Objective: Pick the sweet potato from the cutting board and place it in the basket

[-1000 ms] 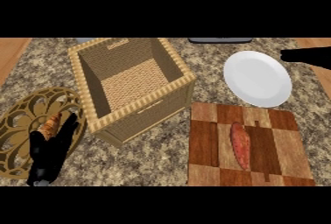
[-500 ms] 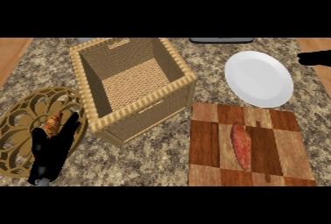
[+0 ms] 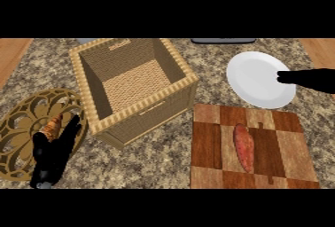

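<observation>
The black right hand (image 3: 307, 79) has been moved further in from 3 o'clock over the round white plate (image 3: 255, 80), whether curled cannot be told. The square woven wicker basket (image 3: 134, 84) holds nothing; the reddish sweet potato (image 3: 243, 146) lies on the chequered wooden cutting board (image 3: 252, 150).

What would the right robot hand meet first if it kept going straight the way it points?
The right robot hand points toward the view's left, over the white plate. Beyond the plate, the wicker basket's wall lies in that line, though its height above the counter is unclear.

— What's moved?
— Only the right hand (image 3: 306, 79) — it was off at the right edge, now it reaches in over the white plate's (image 3: 252, 82) rim.
</observation>
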Robot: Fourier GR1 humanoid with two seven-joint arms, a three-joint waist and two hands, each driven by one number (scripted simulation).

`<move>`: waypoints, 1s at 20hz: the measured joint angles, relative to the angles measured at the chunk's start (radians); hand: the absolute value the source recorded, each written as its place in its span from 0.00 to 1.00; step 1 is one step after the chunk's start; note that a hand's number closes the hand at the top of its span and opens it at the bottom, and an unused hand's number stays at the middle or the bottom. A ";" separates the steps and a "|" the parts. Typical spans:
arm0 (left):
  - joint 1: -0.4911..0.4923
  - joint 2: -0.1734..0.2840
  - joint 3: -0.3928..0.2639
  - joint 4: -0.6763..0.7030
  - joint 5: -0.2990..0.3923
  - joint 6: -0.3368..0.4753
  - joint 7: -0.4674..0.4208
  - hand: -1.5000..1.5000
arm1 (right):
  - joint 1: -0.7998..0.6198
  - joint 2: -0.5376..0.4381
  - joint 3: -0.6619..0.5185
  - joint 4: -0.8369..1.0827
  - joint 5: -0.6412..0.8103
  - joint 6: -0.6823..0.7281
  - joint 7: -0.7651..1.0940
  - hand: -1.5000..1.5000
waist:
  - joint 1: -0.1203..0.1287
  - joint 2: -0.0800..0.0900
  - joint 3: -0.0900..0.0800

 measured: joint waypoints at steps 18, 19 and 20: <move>0.008 -0.009 0.031 -0.014 -0.005 -0.038 0.015 0.50 | 0.170 0.221 0.175 0.031 0.439 -0.149 -0.143 0.00 | 0.006 0.001 0.002; 0.010 -0.012 0.030 -0.015 -0.010 -0.036 0.014 0.50 | 0.188 0.233 0.188 0.034 0.464 -0.168 -0.157 0.00 | 0.005 0.001 0.002; 0.012 -0.014 0.029 -0.018 -0.015 -0.034 0.010 0.50 | 0.191 0.245 0.197 0.048 0.484 -0.178 -0.169 0.00 | 0.007 0.001 0.002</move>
